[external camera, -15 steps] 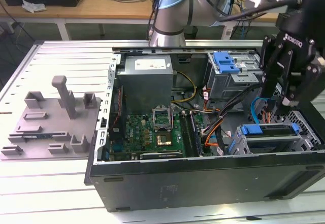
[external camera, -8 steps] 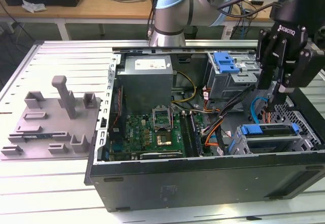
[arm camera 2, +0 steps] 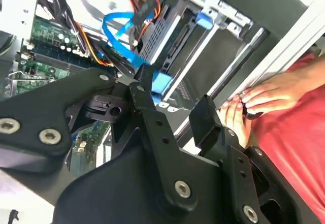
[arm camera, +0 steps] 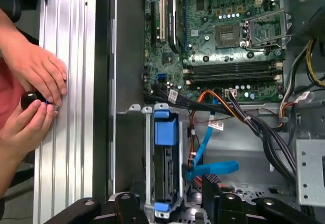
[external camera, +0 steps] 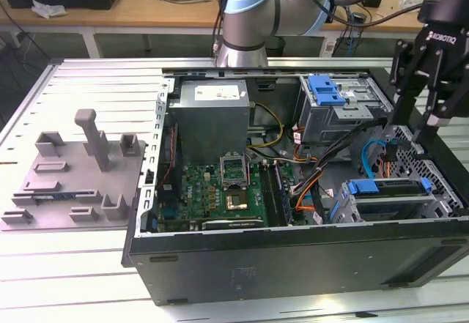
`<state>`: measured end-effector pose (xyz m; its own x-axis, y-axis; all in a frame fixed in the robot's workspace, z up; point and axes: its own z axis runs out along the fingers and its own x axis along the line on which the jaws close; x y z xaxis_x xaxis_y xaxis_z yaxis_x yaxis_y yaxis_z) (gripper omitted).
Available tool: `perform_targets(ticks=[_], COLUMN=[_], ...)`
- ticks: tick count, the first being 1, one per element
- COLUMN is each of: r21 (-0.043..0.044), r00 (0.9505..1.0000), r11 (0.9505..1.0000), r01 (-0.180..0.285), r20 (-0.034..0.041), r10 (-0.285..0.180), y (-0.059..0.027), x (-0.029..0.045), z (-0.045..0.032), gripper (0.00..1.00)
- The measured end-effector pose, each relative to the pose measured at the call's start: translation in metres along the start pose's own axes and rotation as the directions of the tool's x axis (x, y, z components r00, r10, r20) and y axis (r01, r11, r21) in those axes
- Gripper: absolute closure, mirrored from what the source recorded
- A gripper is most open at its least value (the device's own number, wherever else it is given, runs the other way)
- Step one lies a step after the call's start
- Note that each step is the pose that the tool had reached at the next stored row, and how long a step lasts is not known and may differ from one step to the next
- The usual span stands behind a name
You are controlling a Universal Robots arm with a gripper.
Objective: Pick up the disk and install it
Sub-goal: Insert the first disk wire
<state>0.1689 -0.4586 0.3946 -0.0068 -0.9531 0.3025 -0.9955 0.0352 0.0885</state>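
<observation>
The disk [external camera: 392, 189] lies in the drive bay at the case's front corner, on the exterior view's right, with its blue carrier frame [arm camera: 166, 131] along the edge. In the first wrist view the disk [arm camera: 165, 170] shows as a dark slab between two blue tabs. My gripper [external camera: 410, 121] hangs just above that bay, open, with nothing between its fingers. Both wrist views show the black fingers [arm camera 2: 147, 99] spread on either side of the bay, the gripper [arm camera: 167, 191] straddling its end.
The open case holds a grey power-supply box [external camera: 212, 114], a green motherboard [external camera: 220, 191], and an upper cage with a lone blue caddy [external camera: 326, 88]. Blue and orange cables [arm camera: 208, 148] run beside the bay. A person's hands [arm camera: 35, 82] rest on the table beside the case. A grey fixture plate [external camera: 73, 184] lies on the exterior view's left.
</observation>
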Motion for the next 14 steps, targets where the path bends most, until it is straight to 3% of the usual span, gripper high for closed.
perform_targets(ticks=[5, 9, 14], r21=[-0.0066, -0.0247, -0.0290], r00=[0.9999, 0.9975, 0.9964], r11=[0.9999, 0.9972, 0.9961], r01=[-0.015, -0.070, -0.084], r20=[0.0008, 0.0053, 0.0056], r10=[0.015, 0.070, 0.084], y=[-0.0113, -0.0139, -0.0181], x=[-0.0055, -0.0074, -0.0151], z=[-0.0012, 0.0010, 0.0004], gripper=[0.44, 0.44, 0.44])
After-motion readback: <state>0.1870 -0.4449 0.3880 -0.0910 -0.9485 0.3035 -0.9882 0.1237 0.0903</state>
